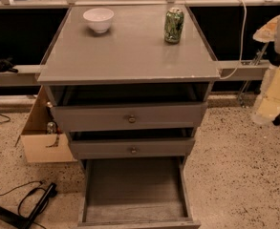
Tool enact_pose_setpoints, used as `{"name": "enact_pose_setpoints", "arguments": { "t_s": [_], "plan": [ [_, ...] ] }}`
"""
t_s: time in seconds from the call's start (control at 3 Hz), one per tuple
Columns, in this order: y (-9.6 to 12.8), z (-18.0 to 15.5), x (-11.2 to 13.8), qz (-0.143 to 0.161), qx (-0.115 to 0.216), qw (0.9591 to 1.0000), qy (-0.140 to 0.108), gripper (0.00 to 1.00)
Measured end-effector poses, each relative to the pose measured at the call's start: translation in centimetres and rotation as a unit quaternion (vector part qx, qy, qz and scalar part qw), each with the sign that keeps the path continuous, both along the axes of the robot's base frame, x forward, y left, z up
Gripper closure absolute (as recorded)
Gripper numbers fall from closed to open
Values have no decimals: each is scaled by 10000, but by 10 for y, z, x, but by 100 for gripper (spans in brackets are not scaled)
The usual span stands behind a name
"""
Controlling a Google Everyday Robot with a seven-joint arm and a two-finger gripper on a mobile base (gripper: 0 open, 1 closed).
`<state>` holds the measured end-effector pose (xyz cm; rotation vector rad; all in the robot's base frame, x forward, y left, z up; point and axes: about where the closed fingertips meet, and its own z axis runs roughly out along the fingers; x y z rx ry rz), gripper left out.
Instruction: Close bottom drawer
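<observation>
The grey cabinet (130, 56) stands in the middle of the camera view with three drawers. The bottom drawer (134, 187) is pulled far out toward me. Its grey wood-grain inside is bare, and its front edge lies at the bottom of the frame with the knob out of view. The middle drawer (132, 149) and the top drawer (130, 117) each stand slightly out, and each shows a small round knob. My gripper (266, 111) hangs at the far right, on the end of the pale arm (278, 80), beside the cabinet, apart from it and well above the bottom drawer.
A white bowl (98, 19) and a green can (174, 25) stand on the cabinet top. An open cardboard box (41, 137) sits on the floor left of the cabinet. Black cables (34, 202) lie at lower left. Speckled floor (240, 175) spreads to the right.
</observation>
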<state>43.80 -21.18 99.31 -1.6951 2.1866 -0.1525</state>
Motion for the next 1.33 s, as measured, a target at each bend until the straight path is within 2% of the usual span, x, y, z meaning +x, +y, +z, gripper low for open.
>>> {"name": "enact_pose_setpoints", "arguments": {
  "t_s": [0.33,0.67,1.0,1.33],
  "plan": [
    [0,-3,0,5,5,10000,-1,0],
    [-6,-37,-4,81,76,9999,2,0],
    [-12,-103,-11,234,255,9994,60,0],
    [-25,-193,-16,272,345,9988,214,0]
  ]
}}
